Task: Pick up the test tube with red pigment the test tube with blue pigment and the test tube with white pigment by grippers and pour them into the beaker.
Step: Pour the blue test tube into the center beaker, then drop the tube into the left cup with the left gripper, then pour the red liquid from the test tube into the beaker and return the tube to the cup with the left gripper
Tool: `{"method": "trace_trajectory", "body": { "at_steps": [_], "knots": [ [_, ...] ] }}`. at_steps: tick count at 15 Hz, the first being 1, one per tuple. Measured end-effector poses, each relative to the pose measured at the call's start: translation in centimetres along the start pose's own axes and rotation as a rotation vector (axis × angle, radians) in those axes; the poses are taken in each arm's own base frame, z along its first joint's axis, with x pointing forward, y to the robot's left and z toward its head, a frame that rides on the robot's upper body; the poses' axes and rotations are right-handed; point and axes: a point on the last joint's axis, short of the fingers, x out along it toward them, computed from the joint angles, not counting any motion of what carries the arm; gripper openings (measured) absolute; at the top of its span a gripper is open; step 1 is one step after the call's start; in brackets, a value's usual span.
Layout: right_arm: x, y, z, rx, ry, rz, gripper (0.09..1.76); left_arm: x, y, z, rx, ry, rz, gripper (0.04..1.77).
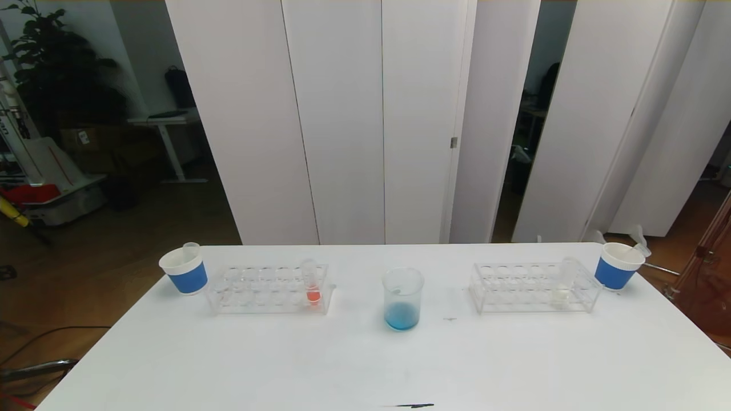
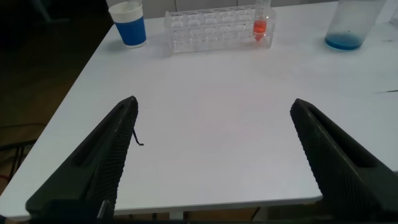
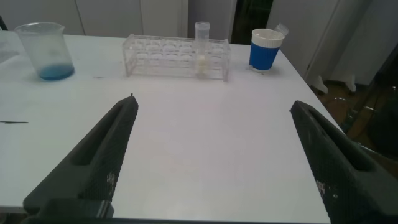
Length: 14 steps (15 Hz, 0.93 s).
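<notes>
We have blue liquid already in the beaker, mid-table. Red tube stands in the left rack, white tube in the right rack. Left gripper and right gripper hover well above table height at the near edge, jaws wide apart. Tubes look light, slick and fragile, so we'd grip gently on the upper bare wall.

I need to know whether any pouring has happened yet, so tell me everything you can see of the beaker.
The beaker is a small clear cylinder, glass or plastic by its look, with a flared rim and a pouring lip. It stands upright on the white table, midway between the two clear tube racks and apart from both. A shallow layer of sky-blue liquid covers its bottom; the rest is empty. Nothing touches it but the table, and neither gripper is near it.
</notes>
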Motion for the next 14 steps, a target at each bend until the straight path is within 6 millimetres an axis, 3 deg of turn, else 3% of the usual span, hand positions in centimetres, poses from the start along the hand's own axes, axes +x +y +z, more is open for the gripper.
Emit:
{"method": "trace_trajectory", "body": {
  "at_steps": [14],
  "knots": [
    [0.0, 0.0, 0.0, 0.0, 0.0, 0.0, 1.75, 0.17, 0.0, -0.23, -0.003, -0.001, 0.005, 1.75]
  ]
}}
